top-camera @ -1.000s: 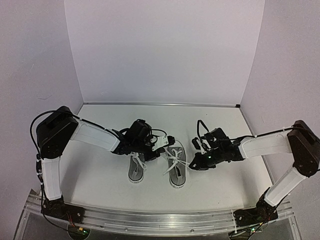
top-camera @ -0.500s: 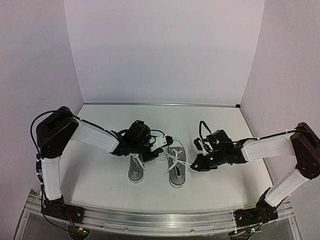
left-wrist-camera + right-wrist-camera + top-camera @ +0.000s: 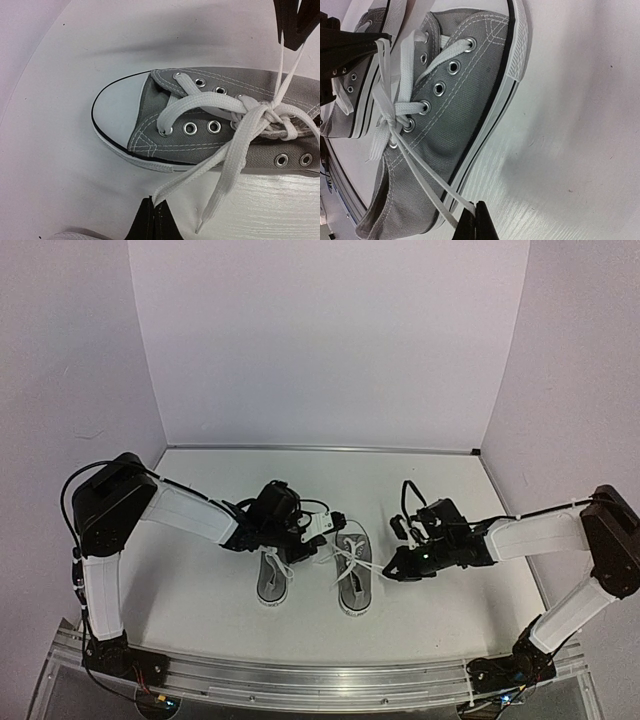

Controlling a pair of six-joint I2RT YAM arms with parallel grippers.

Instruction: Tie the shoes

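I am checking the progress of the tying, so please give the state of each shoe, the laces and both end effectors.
Shoe nearer the right arm: upright, laces tied in a bow, its loops being pulled tight.
Its laces: pulled out to both sides, one end hanging free.
Shoe nearer the left arm: upright; tied or not is unclear.
Left end effector: shut on the laces.
Right end effector: shut on the laces.

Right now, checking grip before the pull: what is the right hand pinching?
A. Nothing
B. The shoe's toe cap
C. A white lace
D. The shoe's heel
C: the right hand is closed on a white lace that runs from the knot on the grey shoe.
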